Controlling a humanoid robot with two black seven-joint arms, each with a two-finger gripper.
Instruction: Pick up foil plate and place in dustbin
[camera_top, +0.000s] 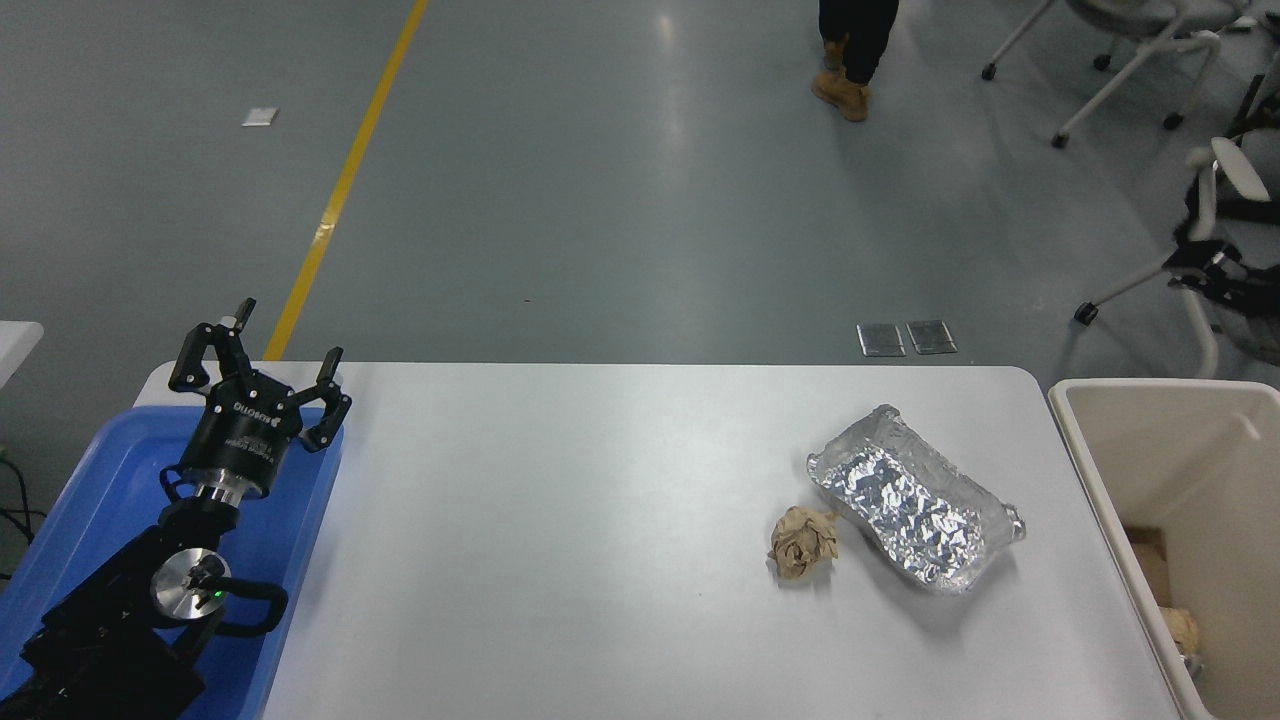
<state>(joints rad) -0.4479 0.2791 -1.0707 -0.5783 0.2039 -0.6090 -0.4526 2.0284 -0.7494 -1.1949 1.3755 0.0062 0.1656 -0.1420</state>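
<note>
Nearest the camera, at the lower left, the robot's left arm rests parked over a shallow blue tray (90, 500). Its left gripper (262, 365) points away toward the far table edge with its black fingers spread apart, holding nothing and touching nothing. The right gripper is just coming into view at the far right edge, and nothing has reached the task's object yet.

Further out, on the right half of the white table (560, 520), the foil plate (915, 498) lies flat and angled, its crinkled silver rim raised all round. A crumpled brown paper ball (802, 541) sits just beside its near left corner, close enough that the two may be touching. To the right, past the table's edge, stands the cream dustbin (1090, 470), open at the top, with some scraps low inside.

The likely trouble comes from the foil itself: it is thin, so a pinch on the rim could crush or fold it, and it may slip free. A grasp coming from the left could catch the paper ball or nudge it along. Being light, the plate could also slide away instead of lifting.

Beyond the table, a person's boots (842, 92) show on the grey floor, close together.
</note>
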